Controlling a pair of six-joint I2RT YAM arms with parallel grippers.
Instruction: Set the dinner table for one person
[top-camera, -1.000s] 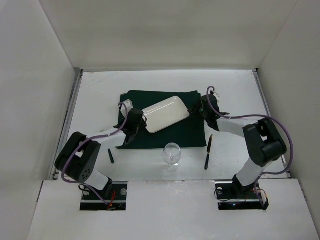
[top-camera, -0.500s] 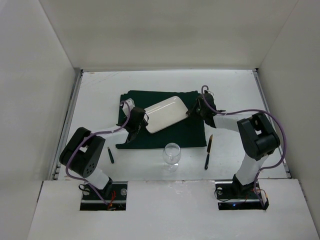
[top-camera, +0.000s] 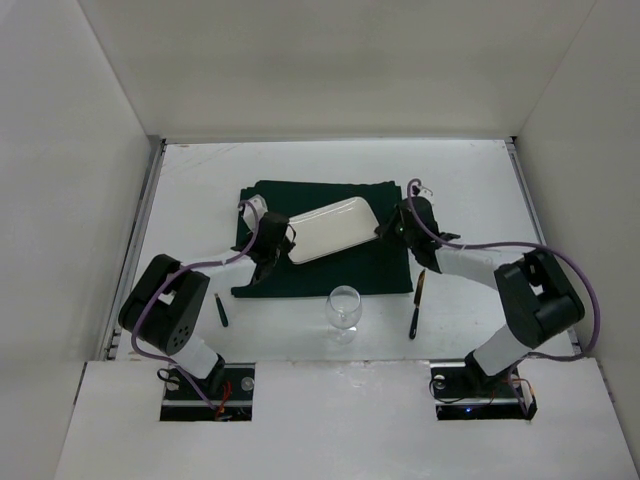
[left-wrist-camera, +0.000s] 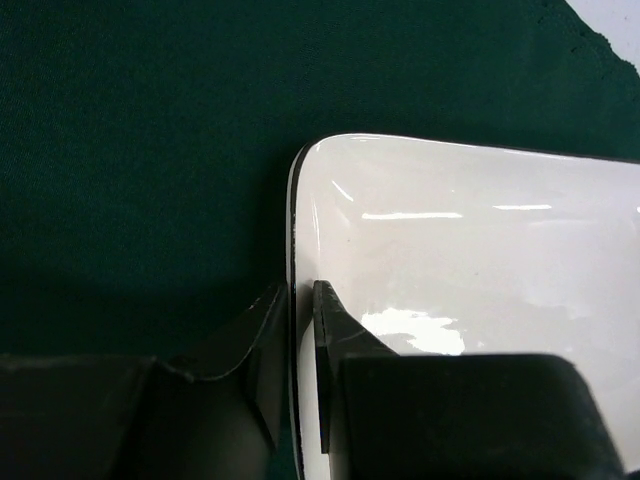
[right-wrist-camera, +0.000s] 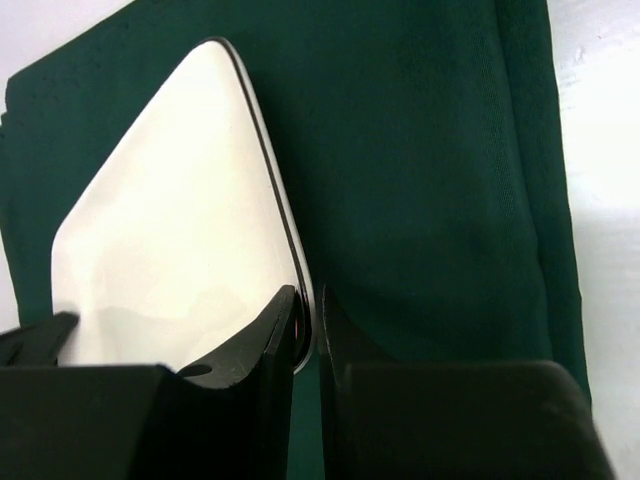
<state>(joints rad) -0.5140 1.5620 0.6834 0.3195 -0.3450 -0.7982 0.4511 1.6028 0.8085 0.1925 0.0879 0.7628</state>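
i see my left gripper (left-wrist-camera: 298, 295) pinching the white plate (left-wrist-camera: 470, 240) by its left rim, right gripper (right-wrist-camera: 307, 300) by its right rim, over the green cloth (top-camera: 310, 275) mid dinner table (top-camera: 200, 170). wrist views crop the plate, so i can't tell if it's lifted.

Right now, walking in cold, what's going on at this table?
Two robot arms are handling one white plate together. The left fingers and the right fingers each pinch its rim at opposite ends, over the dark green cloth on the dinner table. A wine glass, a long dark utensil and a short dark utensil sit nearer the arms, untouched.
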